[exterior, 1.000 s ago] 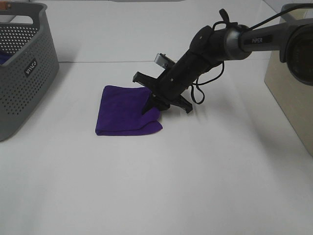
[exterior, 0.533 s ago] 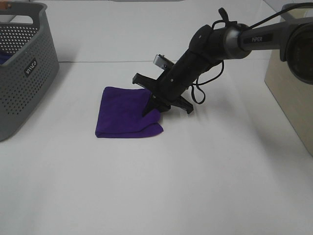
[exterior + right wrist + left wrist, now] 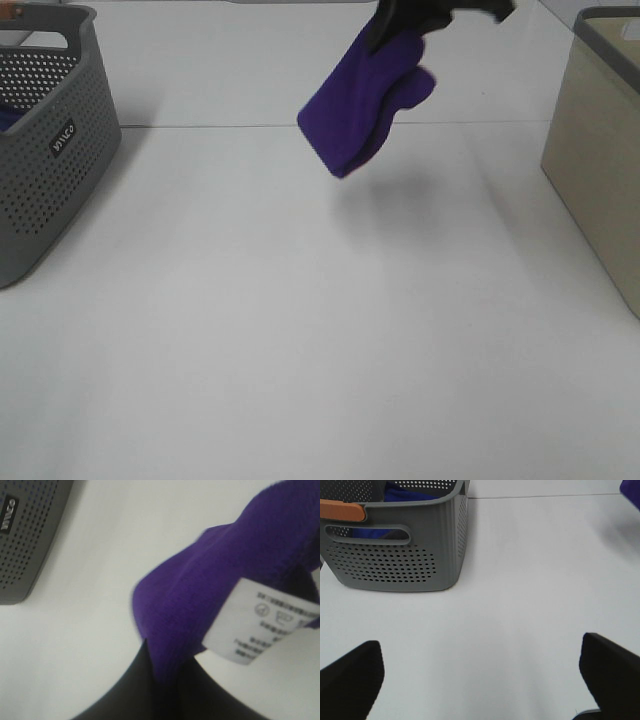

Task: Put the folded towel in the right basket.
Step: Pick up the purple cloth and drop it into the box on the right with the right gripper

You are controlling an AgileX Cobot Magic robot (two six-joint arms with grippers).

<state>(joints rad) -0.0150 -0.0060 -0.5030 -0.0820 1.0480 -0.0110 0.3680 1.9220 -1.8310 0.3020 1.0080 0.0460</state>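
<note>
The folded purple towel (image 3: 365, 100) hangs in the air above the back of the table, held by its upper end. My right gripper (image 3: 400, 22) is shut on it at the top edge of the exterior high view, where only its black fingers show. In the right wrist view the towel (image 3: 220, 590) fills the right part of the frame with its white care label (image 3: 260, 622), and a dark finger (image 3: 147, 690) presses on it. The right basket (image 3: 600, 140) is beige and stands at the right edge, apart from the towel. My left gripper (image 3: 480, 680) is open and empty over bare table.
A grey perforated basket (image 3: 45, 130) stands at the left edge with blue cloth inside; it also shows in the left wrist view (image 3: 395, 545) with an orange handle (image 3: 340, 511). The white table (image 3: 300, 330) spreads between the two baskets.
My right gripper has lifted the towel off the table and carried it up and to the right. The towel now hangs in the air instead of lying flat.
</note>
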